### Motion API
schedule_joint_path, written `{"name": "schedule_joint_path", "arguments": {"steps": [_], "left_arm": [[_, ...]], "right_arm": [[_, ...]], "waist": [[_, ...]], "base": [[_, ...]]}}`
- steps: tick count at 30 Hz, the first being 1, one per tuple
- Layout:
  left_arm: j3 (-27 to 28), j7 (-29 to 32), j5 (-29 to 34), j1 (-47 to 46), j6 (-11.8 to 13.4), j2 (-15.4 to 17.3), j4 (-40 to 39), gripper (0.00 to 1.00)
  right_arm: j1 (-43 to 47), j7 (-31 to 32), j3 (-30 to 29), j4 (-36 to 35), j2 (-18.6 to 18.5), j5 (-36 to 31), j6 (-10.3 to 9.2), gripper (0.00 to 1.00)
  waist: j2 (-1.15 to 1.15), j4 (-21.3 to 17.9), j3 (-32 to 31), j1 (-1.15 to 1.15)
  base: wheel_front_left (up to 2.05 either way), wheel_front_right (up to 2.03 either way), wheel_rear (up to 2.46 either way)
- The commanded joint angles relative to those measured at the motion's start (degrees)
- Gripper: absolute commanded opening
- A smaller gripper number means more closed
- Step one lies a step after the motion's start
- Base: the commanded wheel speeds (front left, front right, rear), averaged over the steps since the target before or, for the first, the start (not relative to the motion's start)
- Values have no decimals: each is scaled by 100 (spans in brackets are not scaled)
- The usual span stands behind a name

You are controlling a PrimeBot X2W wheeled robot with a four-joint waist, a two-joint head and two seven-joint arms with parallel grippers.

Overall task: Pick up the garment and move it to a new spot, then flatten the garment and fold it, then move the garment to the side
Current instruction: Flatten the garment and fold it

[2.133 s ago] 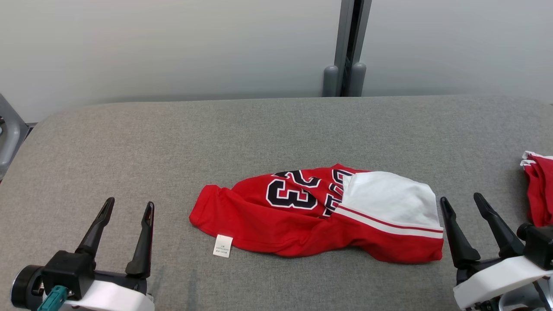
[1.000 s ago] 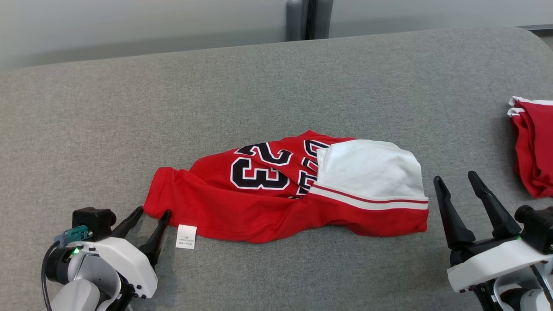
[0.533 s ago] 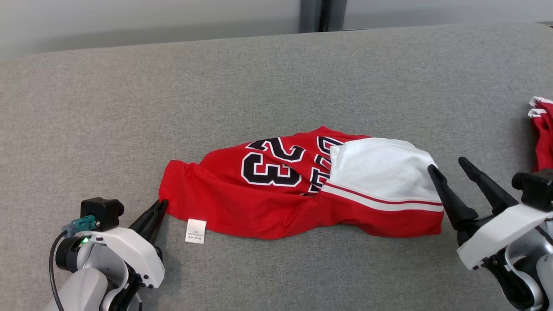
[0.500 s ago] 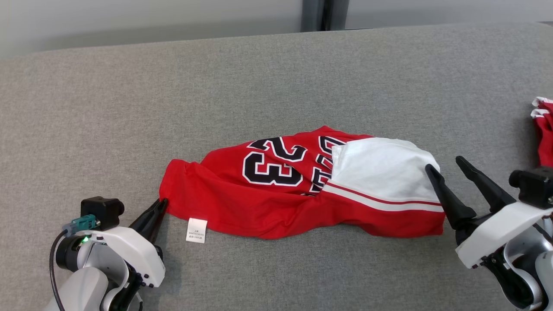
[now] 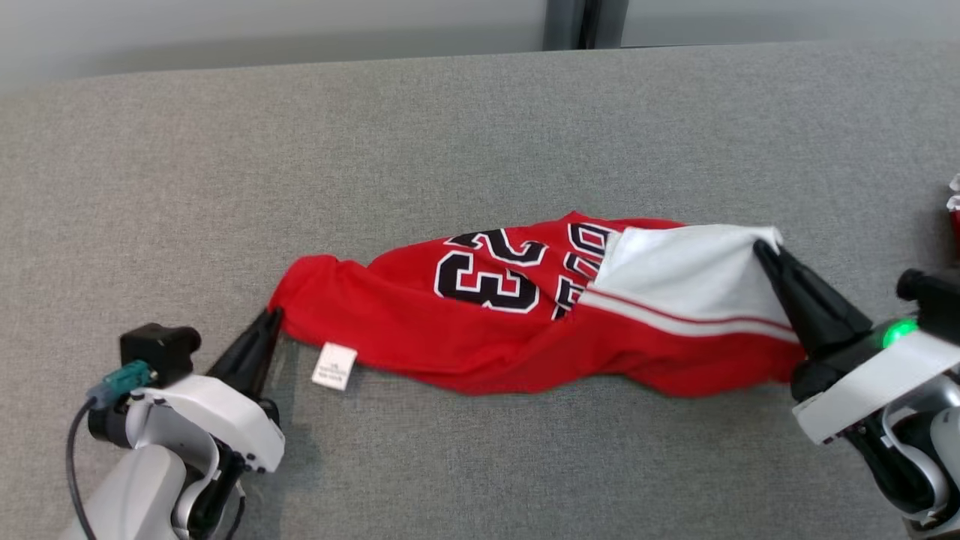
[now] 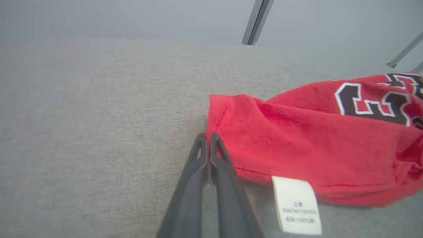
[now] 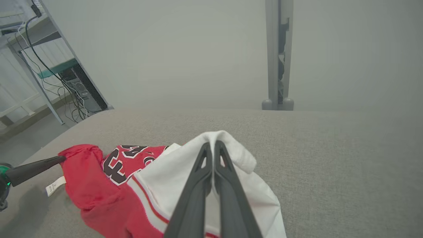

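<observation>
**Risk 1:** the left end effector [image 5: 268, 319] seems to have only a thin bite on the red hem corner of the jersey [image 5: 450, 345]. An outward pull or a lift could slip it free, leaving the cloth hanging from one end.

**Risk 2:** the jersey is bunched and doubled, so either grip may hold a single layer.

**Left arm:** low over the grey surface [image 5: 480, 135], fingers pressed together and angled inward.

**Right end effector** [image 5: 766, 249]: closed on the white panel's corner, fingers angled inward.

**Jersey:** mid-surface, spanning both.
</observation>
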Motion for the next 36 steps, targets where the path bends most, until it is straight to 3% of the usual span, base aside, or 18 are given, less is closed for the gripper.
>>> {"name": "schedule_joint_path", "arguments": {"steps": [1, 7, 15, 25, 31, 36], "left_arm": [[131, -148, 41, -113, 117, 93, -196, 0], [460, -334, 77, -127, 532, 263, -1309, 0], [883, -227, 14, -191, 986, 473, -2811, 0], [1336, 53, 361, -239, 1618, 900, -4548, 0], [1351, 259, 475, -266, 1751, 1039, -4941, 0], [1252, 361, 324, -792, 1483, 1035, -4495, 0]], "right_arm": [[-108, -281, -107, -168, -63, 11, 3, 0], [-289, -947, -497, -701, -77, -95, 3, 0], [-743, -1294, -1153, -1338, 154, -378, 2, 0], [-1139, -877, -1978, -2118, 594, -493, 2, 0], [-1137, -490, -2045, -2237, 782, -468, 2, 0], [-1601, -364, -1758, -1675, 730, -291, 2, 0]], "waist": [[0, -11, -43, 0], [0, -29, -264, 0], [0, -34, -516, 0], [0, -21, -835, 0], [0, -29, -804, 0], [0, -40, -559, 0]], "base": [[0, 0, 0], [0, 0, 0], [0, 0, 0], [0, 0, 0], [0, 0, 0], [0, 0, 0]]}}
